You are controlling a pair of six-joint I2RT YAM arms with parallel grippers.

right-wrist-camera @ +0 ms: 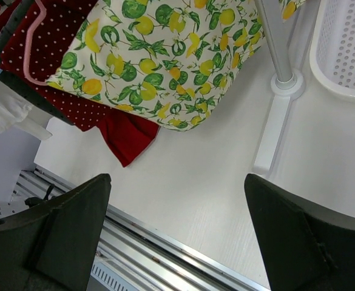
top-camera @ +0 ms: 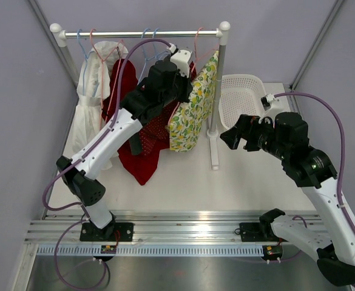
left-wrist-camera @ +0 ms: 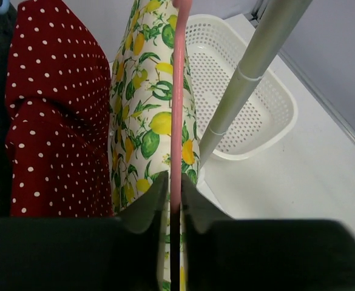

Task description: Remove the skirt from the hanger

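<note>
Up at the rail (top-camera: 141,34), the left hand (left-wrist-camera: 174,191) is pinched shut on the thin pink hanger (left-wrist-camera: 177,109) that carries the lemon-print skirt (left-wrist-camera: 147,121). In the left wrist view the hanger's bar runs straight away from between the two fingers, and the skirt drapes just to the left of it, touching it. From above, the skirt (top-camera: 192,112) is the last garment at the right end of the rail, just beside the rack's upright post (top-camera: 218,85), with its long axis slanting from upper right to lower left. A red polka-dot garment (top-camera: 144,151) hangs touching it on the left, and a white garment (top-camera: 92,91) hangs farther left.

The left arm is plainly the nearer one, already on the hanger. The right hand (top-camera: 235,138) hangs lower, on the far side of the post, apart from the cloth. Its fingers are spread wide and hold nothing. From its own camera the skirt's hem (right-wrist-camera: 165,60) lies ahead and above.

My guess is that the coming move depends on this: with the hanger held firm, the skirt has to come off downward or sideways to the right, toward the open hand.

A white perforated basket (top-camera: 241,100) sits on the tabletop just right of the post, and nothing shows inside it.
</note>
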